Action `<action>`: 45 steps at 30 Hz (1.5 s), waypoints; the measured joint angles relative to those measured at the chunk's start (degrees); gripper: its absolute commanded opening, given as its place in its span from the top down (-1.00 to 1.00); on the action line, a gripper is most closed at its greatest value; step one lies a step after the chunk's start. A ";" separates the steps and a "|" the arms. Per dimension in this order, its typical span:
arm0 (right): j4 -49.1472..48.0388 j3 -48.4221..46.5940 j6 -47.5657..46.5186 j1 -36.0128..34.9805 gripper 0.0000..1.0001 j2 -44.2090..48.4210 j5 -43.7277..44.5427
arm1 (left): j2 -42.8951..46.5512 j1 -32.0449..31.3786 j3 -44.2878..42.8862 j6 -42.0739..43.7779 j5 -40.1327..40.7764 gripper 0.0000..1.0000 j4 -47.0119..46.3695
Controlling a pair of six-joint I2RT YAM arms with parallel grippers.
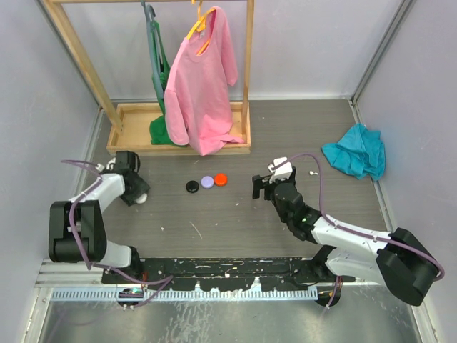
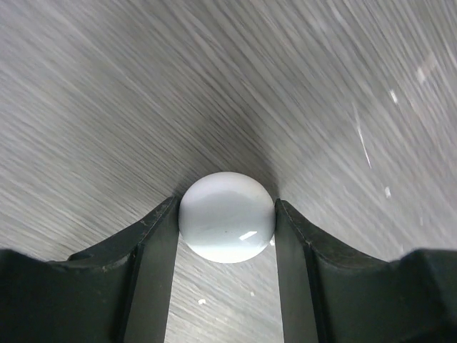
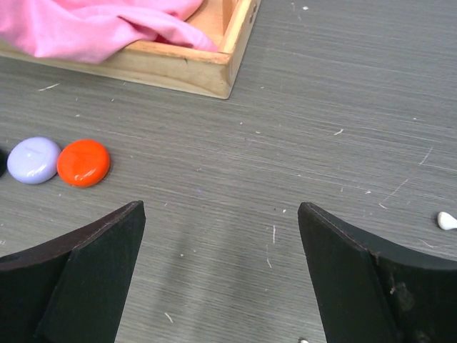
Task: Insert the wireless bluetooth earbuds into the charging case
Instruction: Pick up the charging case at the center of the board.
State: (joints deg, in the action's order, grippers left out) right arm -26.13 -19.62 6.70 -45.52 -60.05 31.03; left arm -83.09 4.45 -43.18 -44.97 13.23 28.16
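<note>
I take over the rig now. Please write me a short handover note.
Left gripper: shut on the white round case.
Right gripper: open, empty.
Black case, lilac case and red case lie in a row between the arms.
One white earbud lies on the table, right of the right gripper.
Done: white case grasped.
Left: seat the earbud in a case; none seated that I can see.

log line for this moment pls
left gripper: shut on white round case | right gripper: open, empty | white earbud: loose on table
</note>
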 measured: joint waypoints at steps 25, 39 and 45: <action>11.23 -11.34 0.50 0.00 -0.96 -4.52 -17.59 | 15.34 -41.33 17.84 20.70 -2.58 0.23 -34.18; 29.75 -27.41 1.44 0.83 -0.88 -4.90 -31.41 | 17.44 -52.89 23.74 44.81 -4.09 0.29 -53.40; 33.59 -30.03 3.87 3.61 -0.78 -8.39 -38.47 | 17.44 -54.12 26.23 53.46 -10.60 0.30 -62.12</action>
State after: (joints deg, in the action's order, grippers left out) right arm 7.46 -49.65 10.57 -41.91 -68.45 -7.44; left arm -65.65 -49.67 -16.95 8.49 2.63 -33.95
